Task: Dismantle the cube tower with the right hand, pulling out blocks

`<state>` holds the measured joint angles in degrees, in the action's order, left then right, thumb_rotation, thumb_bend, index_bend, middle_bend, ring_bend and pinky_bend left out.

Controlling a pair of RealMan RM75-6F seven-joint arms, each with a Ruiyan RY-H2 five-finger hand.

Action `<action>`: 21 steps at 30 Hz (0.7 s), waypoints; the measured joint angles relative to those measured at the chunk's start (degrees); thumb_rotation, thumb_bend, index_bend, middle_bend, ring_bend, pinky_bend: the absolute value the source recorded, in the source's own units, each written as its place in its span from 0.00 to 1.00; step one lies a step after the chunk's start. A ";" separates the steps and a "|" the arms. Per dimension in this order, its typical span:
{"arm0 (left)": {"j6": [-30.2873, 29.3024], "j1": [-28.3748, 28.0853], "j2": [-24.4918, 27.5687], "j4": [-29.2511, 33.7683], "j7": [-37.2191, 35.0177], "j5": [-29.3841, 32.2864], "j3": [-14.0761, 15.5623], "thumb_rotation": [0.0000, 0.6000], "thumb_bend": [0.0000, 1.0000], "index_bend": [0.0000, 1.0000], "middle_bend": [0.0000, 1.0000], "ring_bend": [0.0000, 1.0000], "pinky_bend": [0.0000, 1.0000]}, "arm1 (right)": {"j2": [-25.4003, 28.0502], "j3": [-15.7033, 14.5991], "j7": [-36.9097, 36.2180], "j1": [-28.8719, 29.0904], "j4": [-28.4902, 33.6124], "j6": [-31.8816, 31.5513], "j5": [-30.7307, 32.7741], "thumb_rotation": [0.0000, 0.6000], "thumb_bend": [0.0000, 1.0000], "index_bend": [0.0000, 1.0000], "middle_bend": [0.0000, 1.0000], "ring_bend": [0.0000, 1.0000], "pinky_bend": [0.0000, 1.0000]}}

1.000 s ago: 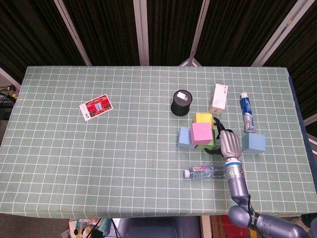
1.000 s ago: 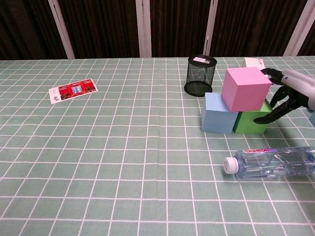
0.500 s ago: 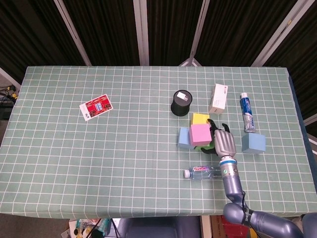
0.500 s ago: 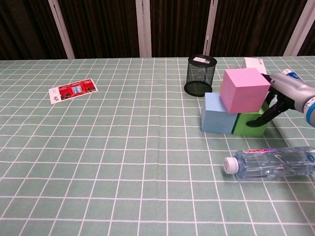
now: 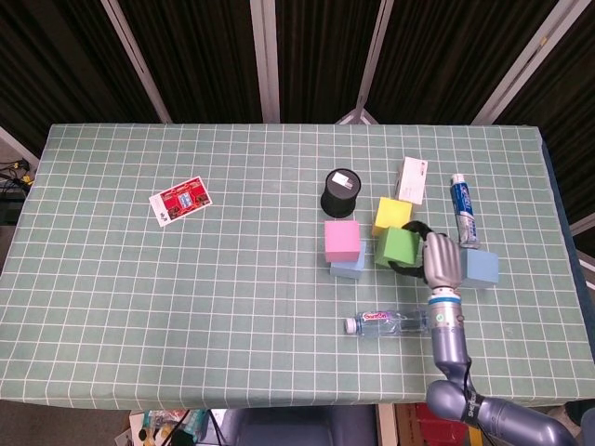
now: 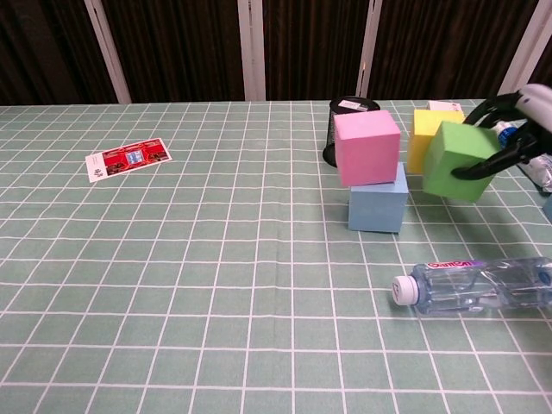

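Pulled from under pink block (image 6: 367, 147), green block (image 6: 461, 160) hangs in right hand (image 5: 441, 261).

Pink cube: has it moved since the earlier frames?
Yes. The pink cube shifted left, closer to the mesh cup, and now sits on the blue cube alone, since the right hand pulled out the green cube.

Matt green block (image 6: 460, 160) in the metal right hand (image 5: 442, 261); clear glossy plastic bottle (image 6: 479, 285) in front of it; checked cloth worktop (image 6: 172, 259).
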<state>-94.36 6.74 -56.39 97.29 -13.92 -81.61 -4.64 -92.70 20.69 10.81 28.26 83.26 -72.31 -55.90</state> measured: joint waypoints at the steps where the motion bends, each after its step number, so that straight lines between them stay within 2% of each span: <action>1: 0.00 0.00 -0.03 0.02 0.09 -0.06 0.03 1.00 0.18 0.14 0.00 0.00 0.00 | 0.57 0.55 -0.20 -0.32 -0.22 -0.37 0.29 1.00 0.30 0.39 0.76 0.84 0.39; 5: 0.01 -0.04 -0.16 0.15 0.63 -0.32 0.17 1.00 0.18 0.14 0.00 0.00 0.00 | 2.77 3.03 -2.25 -1.90 -1.45 -1.51 2.24 1.00 0.30 0.39 0.76 0.84 0.39; 10: 0.23 -0.22 -0.41 0.45 1.70 -0.38 0.26 1.00 0.18 0.14 0.00 0.00 0.00 | 5.62 3.99 -5.60 -3.81 -2.20 -0.79 3.45 1.00 0.31 0.39 0.76 0.84 0.39; 16: 0.21 -0.24 -0.49 0.65 2.12 -0.77 0.50 1.00 0.18 0.14 0.00 0.00 0.00 | 7.73 3.07 -7.25 -5.71 -1.86 0.33 3.41 1.00 0.30 0.39 0.76 0.84 0.39; 21: 0.53 -0.34 -0.34 0.63 1.86 -0.52 0.44 1.00 0.18 0.14 0.00 0.00 0.00 | 9.63 0.92 -9.68 -8.07 1.56 -0.21 0.30 1.00 0.30 0.39 0.76 0.84 0.39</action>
<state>-93.83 6.40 -56.73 97.92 -12.07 -82.13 -4.20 -83.07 21.61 1.13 20.18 84.82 -72.52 -55.59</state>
